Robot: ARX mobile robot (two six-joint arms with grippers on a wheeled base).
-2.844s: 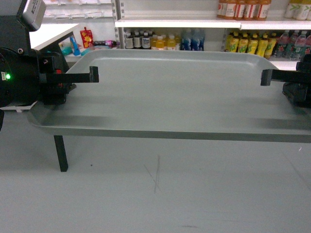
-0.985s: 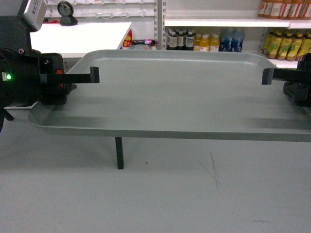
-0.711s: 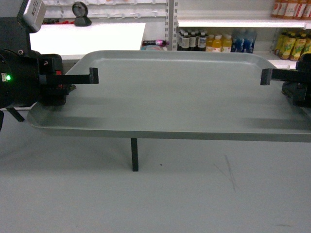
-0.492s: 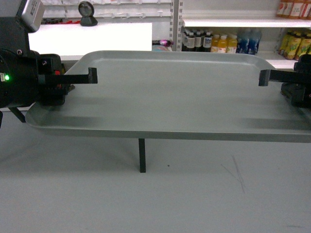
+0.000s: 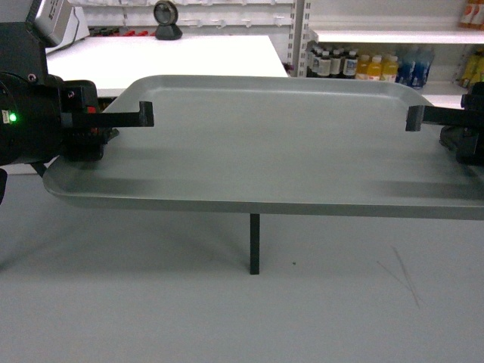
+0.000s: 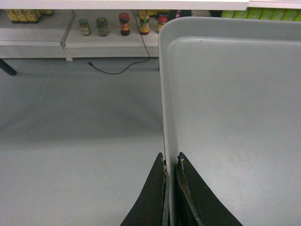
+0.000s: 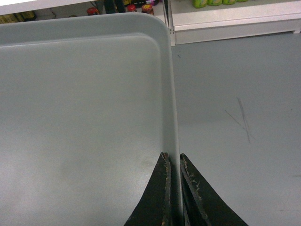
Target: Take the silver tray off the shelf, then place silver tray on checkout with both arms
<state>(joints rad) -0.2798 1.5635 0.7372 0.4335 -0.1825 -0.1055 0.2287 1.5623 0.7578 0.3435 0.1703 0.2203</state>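
Note:
The silver tray (image 5: 272, 144) hangs level in the air across the head view, above the grey floor. My left gripper (image 5: 144, 119) is shut on its left rim, one finger lying over the tray. My right gripper (image 5: 414, 122) is shut on the right rim. In the left wrist view both fingers of the left gripper (image 6: 171, 162) pinch the edge of the tray (image 6: 235, 117). The right wrist view shows the right gripper (image 7: 173, 160) clamped on the rim of the tray (image 7: 84, 117). The white checkout (image 5: 189, 53) with its black dome scanner (image 5: 166, 13) stands behind the tray, at the upper left.
A black leg (image 5: 255, 243) of the checkout shows below the tray. White shelf boards (image 5: 393, 35) with bottles (image 5: 363, 66) stand at the back right. Low shelves with jars (image 6: 124, 23) line the floor beyond the tray's far edge. A cable (image 6: 117, 70) lies on the floor.
The background has slid right in the head view: the checkout, scanner and black leg have come toward the middle, and the bottle shelves have moved off right. Both grippers keep their hold on the tray.

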